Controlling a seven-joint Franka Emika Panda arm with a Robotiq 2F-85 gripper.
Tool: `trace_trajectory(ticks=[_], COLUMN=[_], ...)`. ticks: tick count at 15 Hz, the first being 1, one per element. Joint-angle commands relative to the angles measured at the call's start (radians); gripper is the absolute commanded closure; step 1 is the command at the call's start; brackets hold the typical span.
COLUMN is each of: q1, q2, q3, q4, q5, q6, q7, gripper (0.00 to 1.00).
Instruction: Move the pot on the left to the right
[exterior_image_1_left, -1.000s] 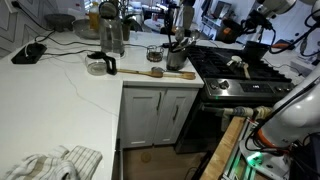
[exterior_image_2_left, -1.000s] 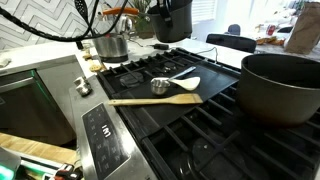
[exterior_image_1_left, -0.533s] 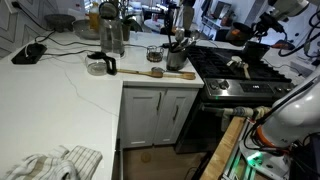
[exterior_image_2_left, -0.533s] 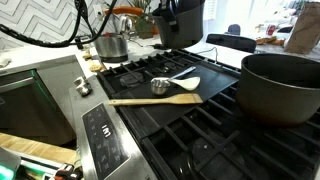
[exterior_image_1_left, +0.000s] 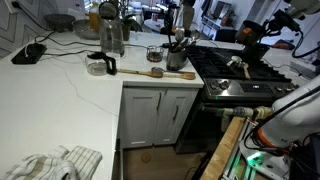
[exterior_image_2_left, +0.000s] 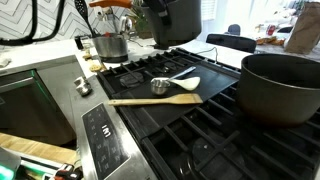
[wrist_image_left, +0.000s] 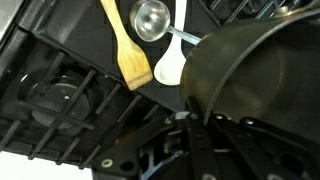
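Note:
The dark pot (exterior_image_2_left: 175, 22) hangs in the air above the back of the stove, held at its rim by my gripper (wrist_image_left: 188, 118). In the wrist view the pot (wrist_image_left: 255, 70) fills the right side with its inside showing, and the fingers are shut on its near rim. In an exterior view the pot (exterior_image_1_left: 253, 46) hangs under the arm over the far right part of the stove. The silvery utensil crock (exterior_image_2_left: 110, 45) stands at the stove's back left, also seen in an exterior view (exterior_image_1_left: 178, 56).
A second, larger dark pot (exterior_image_2_left: 282, 85) sits on the near right burner. A wooden spatula (exterior_image_2_left: 155, 100), a metal scoop (exterior_image_2_left: 160, 87) and a white spoon (exterior_image_2_left: 187, 82) lie on the stove's middle strip, below the held pot. Black cables hang at the back left.
The pot, held in my gripper, has risen and come nearer over the stove. The arm has shifted to the right in an exterior view.

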Motion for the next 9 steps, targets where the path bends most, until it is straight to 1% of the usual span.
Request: trace_trajectory(ticks=[1, 9], q1=[0.001, 0.001], q2=[-0.014, -0.030], q3=[-0.004, -0.002], q4=[-0.005, -0.023], q5=[-0.006, -0.010], q6=[-0.007, -0.007], q7=[0.001, 0.001], gripper=[0.96, 0.96])
